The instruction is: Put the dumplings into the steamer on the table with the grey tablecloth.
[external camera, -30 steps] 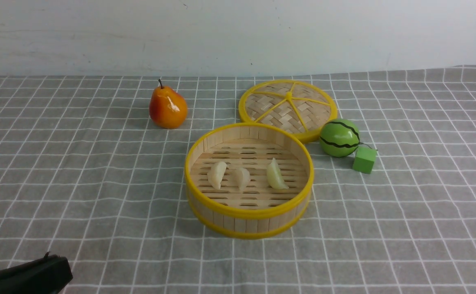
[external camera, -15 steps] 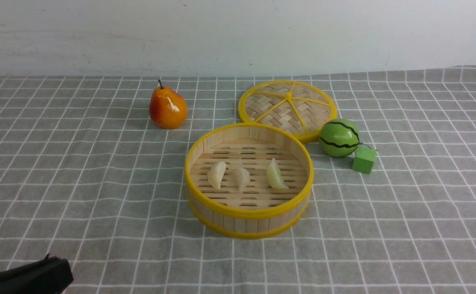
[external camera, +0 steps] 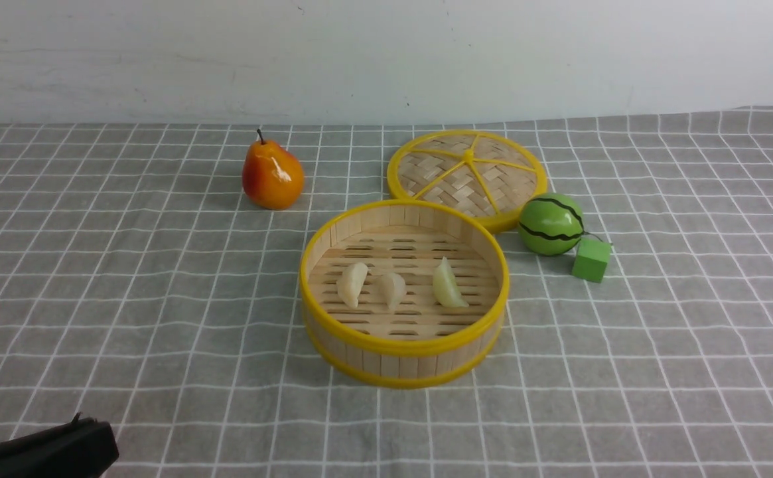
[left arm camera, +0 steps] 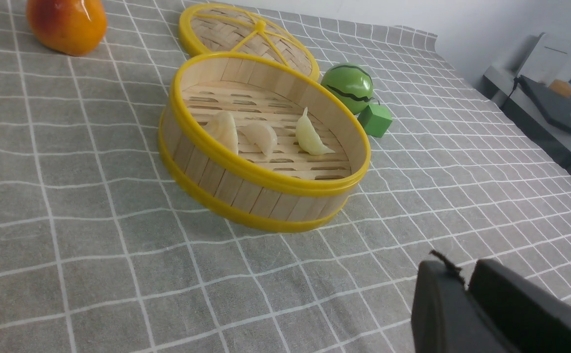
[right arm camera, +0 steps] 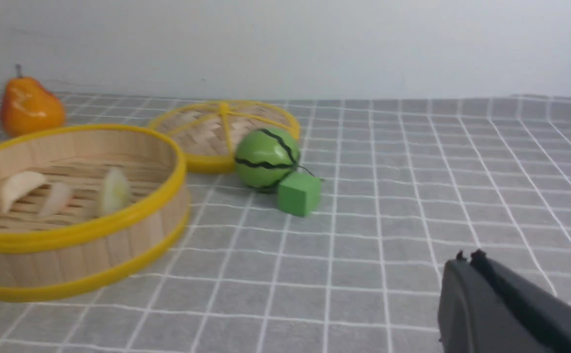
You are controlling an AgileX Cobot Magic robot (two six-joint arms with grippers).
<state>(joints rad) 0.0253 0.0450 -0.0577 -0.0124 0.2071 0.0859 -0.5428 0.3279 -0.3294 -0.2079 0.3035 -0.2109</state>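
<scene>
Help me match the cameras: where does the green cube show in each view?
Front view: green cube right of the steamer, at the near right of the striped green ball.
Left wrist view: cube beside the ball, past the steamer.
Right wrist view: cube next to the ball, nearer the camera.
Shared landmark: the ball.

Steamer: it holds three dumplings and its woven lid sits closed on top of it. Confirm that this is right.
Not right on the lid. The steamer does hold three dumplings, but the woven lid is off: it lies flat on the grey tablecloth behind the steamer, which stands open. The front view shows this.
</scene>
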